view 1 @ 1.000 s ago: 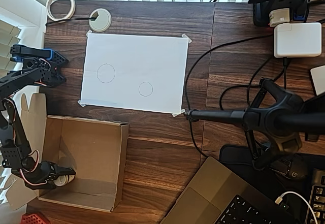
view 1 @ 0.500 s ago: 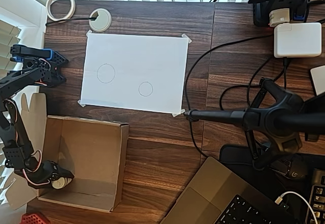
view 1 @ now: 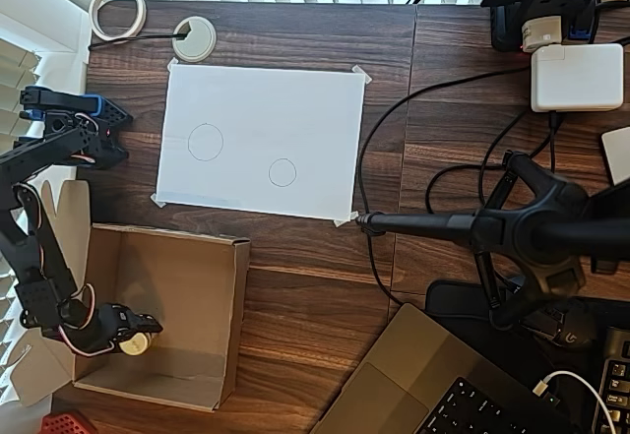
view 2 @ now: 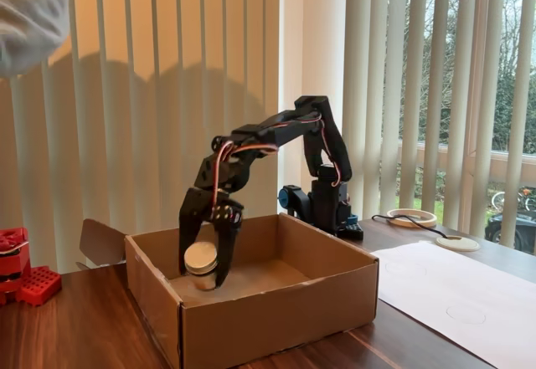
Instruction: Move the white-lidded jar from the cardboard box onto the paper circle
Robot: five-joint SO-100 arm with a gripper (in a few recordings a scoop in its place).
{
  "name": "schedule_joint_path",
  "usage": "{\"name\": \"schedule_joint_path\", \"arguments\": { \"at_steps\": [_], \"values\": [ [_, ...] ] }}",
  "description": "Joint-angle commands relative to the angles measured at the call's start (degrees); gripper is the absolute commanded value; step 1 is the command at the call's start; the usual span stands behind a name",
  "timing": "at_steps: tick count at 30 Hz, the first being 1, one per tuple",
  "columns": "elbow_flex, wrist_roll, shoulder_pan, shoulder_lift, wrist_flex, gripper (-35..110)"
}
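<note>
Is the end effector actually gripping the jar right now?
Touching. In the fixed view the end effector has a finger on each side of the white-lidded jar, holding it on the cardboard box floor.

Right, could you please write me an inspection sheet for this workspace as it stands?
Surface: dark wooden table.
Job's things: white-lidded jar held inside cardboard box, apparently on its floor; paper circle bare.
Clutter: tape ring, white disc, larger circle, white charger, laptop, red blocks.
Grippers: gripper shut on the jar.
Cables: black cable beside white paper sheet.
Surroundings: vertical blinds, camera stand.
</note>
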State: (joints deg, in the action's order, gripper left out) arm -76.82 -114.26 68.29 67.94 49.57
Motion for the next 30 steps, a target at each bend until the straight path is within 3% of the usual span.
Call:
{"name": "schedule_joint_path", "arguments": {
  "at_steps": [1, 14, 23, 30],
  "values": [
    [9.8, 1.0, -1.9, 14.0, 0.4, 9],
    [16.0, 7.7, -17.9, 23.6, -5.0, 9],
    [-5.1, 14.4, -35.3, 34.6, -20.7, 8],
    [-26.2, 17.2, -46.9, 42.1, -26.1, 8]
  ]
}}
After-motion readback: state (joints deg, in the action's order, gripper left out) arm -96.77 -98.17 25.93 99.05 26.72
